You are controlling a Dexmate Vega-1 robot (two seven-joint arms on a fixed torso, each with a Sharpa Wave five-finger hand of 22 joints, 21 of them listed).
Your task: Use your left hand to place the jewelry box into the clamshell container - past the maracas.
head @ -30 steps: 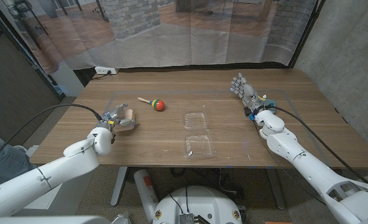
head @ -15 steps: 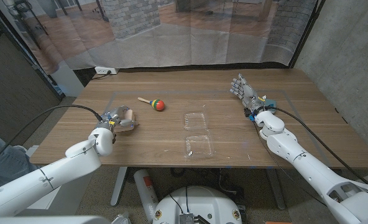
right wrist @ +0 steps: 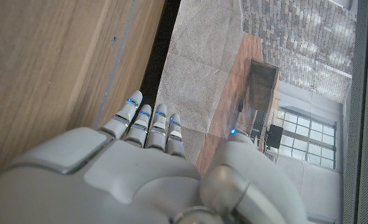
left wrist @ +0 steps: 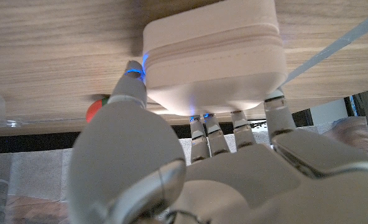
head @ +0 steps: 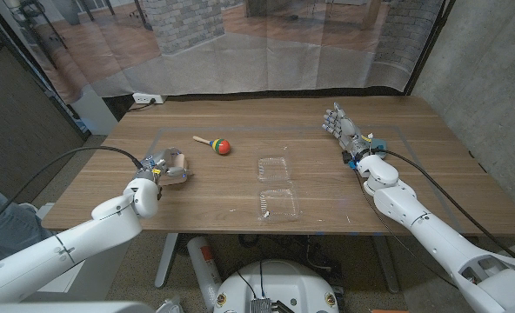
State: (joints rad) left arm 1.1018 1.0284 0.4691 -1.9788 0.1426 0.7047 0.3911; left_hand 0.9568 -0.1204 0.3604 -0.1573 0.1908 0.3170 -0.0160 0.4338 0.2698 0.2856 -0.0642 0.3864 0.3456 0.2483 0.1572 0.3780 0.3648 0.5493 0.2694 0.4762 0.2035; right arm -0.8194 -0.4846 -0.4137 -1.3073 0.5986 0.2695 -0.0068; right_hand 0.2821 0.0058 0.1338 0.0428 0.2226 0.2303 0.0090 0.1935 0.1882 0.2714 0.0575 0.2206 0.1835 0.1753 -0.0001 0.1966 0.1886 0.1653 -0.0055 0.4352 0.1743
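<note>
At the 9 o'clock side of the tabletop (head: 327, 187) we find the left hand (head: 157, 164) with its fingers (left wrist: 134, 84) clamped around the beige jewelry box (head: 178, 165); in the left wrist view the fingertips press against the near wall of the box, which sits on the wood. At 1 o'clock from the box, well apart, lies the maraca (head: 216, 143), its red, yellow and green head pointing toward 3 o'clock. At table centre we see the open clamshell container (head: 277, 187), both clear halves lying flat. At 2 o'clock the right hand (head: 340, 124) stands with fingers straight, slightly apart, holding nothing.
</note>
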